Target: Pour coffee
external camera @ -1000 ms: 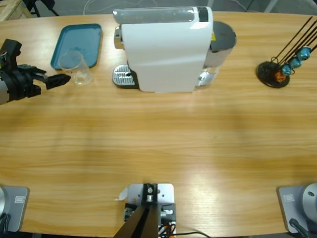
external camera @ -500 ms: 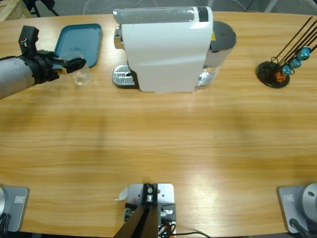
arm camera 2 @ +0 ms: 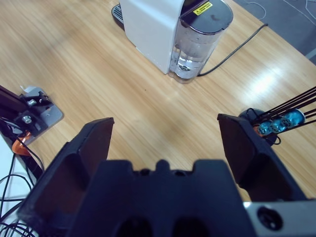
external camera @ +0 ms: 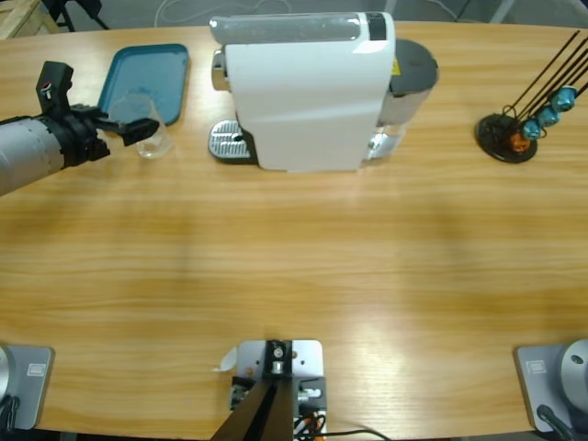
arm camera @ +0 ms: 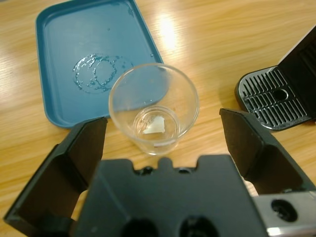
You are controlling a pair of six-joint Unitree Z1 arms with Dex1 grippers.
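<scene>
A clear glass stands upright on the wood, just off the near edge of a blue tray. It holds no coffee that I can see, only a pale glint at its base. My left gripper is open, with one jaw on each side of the glass and neither touching it. In the high view the left gripper reaches in from the left edge to the glass. My right gripper is open and holds nothing, high above the table and facing the coffee machine.
The white coffee machine stands at the back middle, its metal drip grate just right of the glass. The blue tray lies at the back left with wet rings on it. A black capsule rack stands far right.
The left arm has swung in from the left edge toward the tray, bringing its open jaws up to the glass. The glass has not moved.
</scene>
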